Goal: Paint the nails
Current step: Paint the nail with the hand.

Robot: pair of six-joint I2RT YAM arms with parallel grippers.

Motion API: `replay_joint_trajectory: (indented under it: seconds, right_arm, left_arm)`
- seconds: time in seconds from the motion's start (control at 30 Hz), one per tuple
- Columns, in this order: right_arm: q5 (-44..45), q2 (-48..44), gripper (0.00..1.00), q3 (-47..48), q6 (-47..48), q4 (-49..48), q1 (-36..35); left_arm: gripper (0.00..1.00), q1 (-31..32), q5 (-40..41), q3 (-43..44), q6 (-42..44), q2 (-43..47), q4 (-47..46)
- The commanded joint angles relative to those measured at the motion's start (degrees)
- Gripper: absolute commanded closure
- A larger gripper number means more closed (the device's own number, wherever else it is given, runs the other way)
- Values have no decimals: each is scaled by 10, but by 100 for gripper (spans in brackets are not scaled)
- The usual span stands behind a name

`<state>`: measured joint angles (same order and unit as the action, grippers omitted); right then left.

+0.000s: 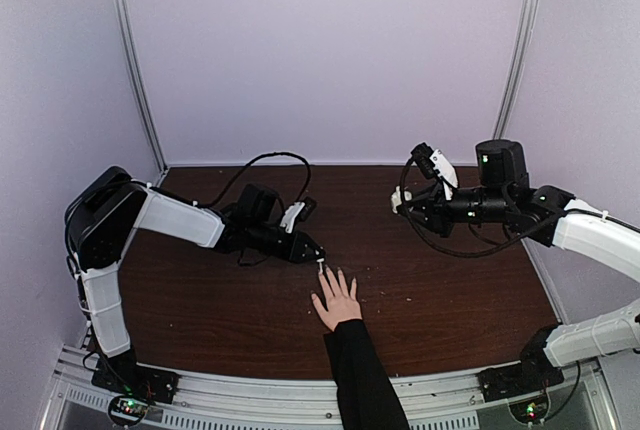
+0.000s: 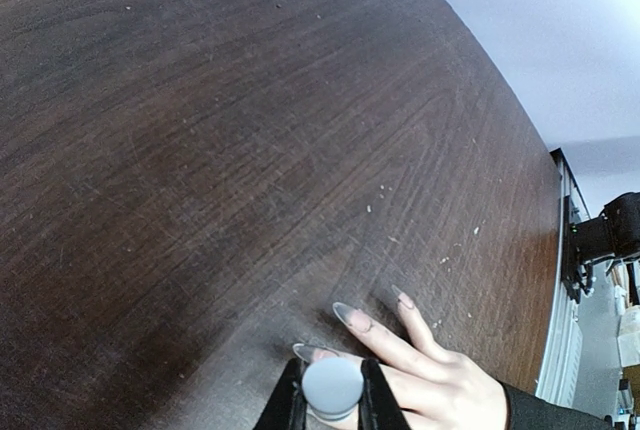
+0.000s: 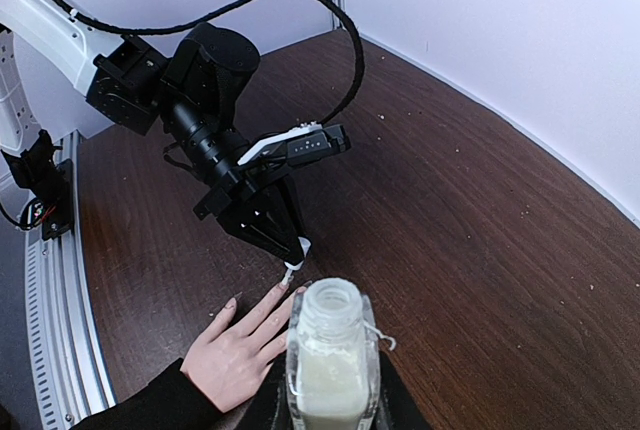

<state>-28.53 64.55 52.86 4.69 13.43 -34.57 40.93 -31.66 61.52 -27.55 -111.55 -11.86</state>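
Left tool [image 1: 315, 254]: clamped on white brush cap [image 2: 333, 387], poised over a fingertip.
Nails [image 2: 347, 312]: on hand [image 1: 338, 302], spread flat on surface [image 1: 450, 280], centre-front.
Right tool [image 1: 404, 204]: clamped on open bottle [image 3: 329, 365], held aloft.
Step, judged: brushing. Next calls for a light, steady stroke along one nail.

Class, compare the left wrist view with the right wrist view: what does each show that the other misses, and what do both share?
Left wrist only: the long pale fingernails in close detail. Right wrist only: an open clear bottle of pale liquid in the right claw, plus the whole black-and-white left arm. Both: the light-skinned hand spread on the dark wooden table, and the left claw pinching a small white cap.
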Motion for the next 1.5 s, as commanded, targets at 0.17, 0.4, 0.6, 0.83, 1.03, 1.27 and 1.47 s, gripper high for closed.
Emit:
replay_joint_trajectory:
  seconds: [0.17,0.4,0.6,0.83,1.03,1.27,1.47]
  right_arm:
    - [0,-9,100,-6,-2,-19,5]
    - [0,-8,100,-7,-2,-20,5]
    - [0,-9,100,-7,-2,-19,5]
    - [0,-9,100,-7,-2,-20,5]
    - [0,-9,100,-7,-3,-20,5]
    - [1,-11,100,-7,-3,-20,5]
    - [1,-11,100,-7,-3,-19,5]
  left_arm:
    - [100,3,8,-4,15,-5,8]
    - [100,3,9,-3,17,-6,11]
    - [100,3,9,0,16,-9,10]
    - [100,3,7,8,16,-14,12]
    - [100,3,10,14,16,-15,14]
    - [100,3,16,19,19,-16,20]
    - [100,3,22,25,23,-15,28]
